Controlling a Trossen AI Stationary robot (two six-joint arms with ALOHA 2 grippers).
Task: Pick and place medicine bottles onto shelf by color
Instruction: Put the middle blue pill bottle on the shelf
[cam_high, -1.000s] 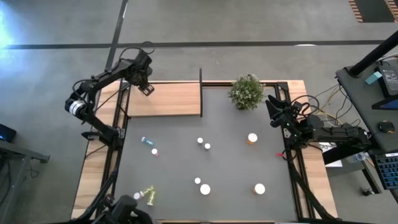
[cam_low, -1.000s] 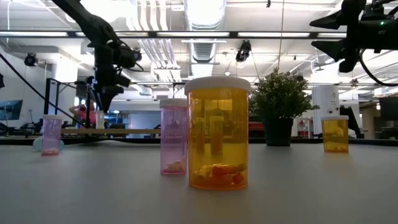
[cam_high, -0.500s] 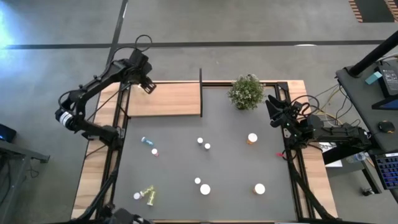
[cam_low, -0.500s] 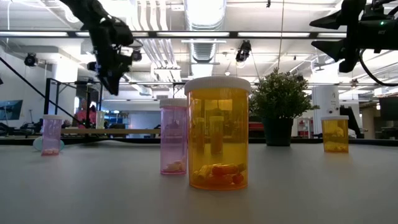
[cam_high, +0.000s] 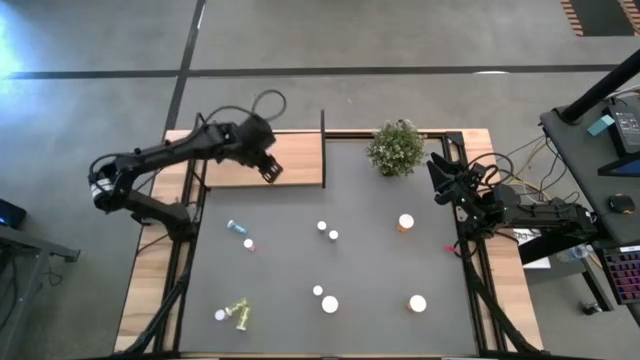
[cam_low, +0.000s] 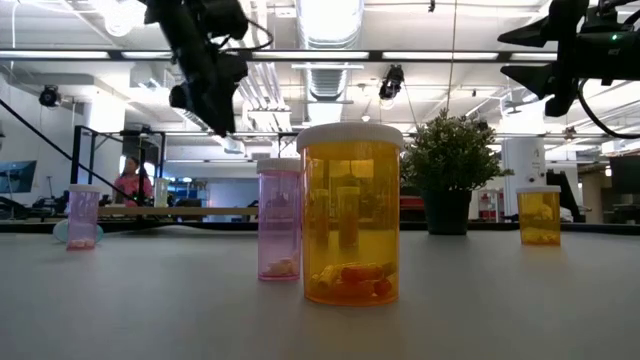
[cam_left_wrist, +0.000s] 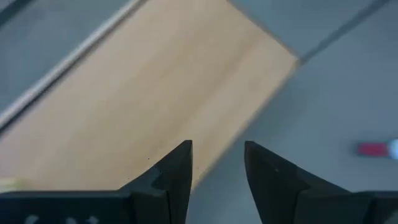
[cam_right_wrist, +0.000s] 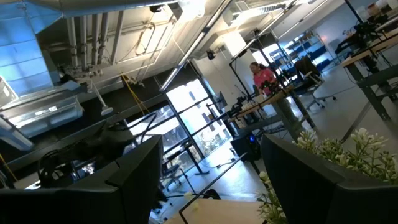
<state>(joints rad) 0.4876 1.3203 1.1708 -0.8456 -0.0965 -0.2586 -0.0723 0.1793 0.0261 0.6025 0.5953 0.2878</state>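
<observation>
Medicine bottles stand and lie scattered over the dark tabletop, with at least one already on the shelf. A large orange bottle and a slimmer pink bottle stand just beside each other near the low camera; another pink one and a second orange one stand well apart at the sides. Near the left edge a bluish bottle and a yellow-green one seem to lie on their sides, though they are too small to be sure.

These look like light, stiff plastic vials with smooth round walls, likely to slip or tip if nudged. Best hold is probably across the body just under the white cap; the lying ones may roll.

Above the shelf's near edge hangs the left gripper, fingers a narrow gap apart with nothing between them. The right gripper waits raised at the right edge near the potted plant, fingers spread wide, empty.

The tabletop is flat, matte grey. Beyond it is a bright workshop with a person far off.
</observation>
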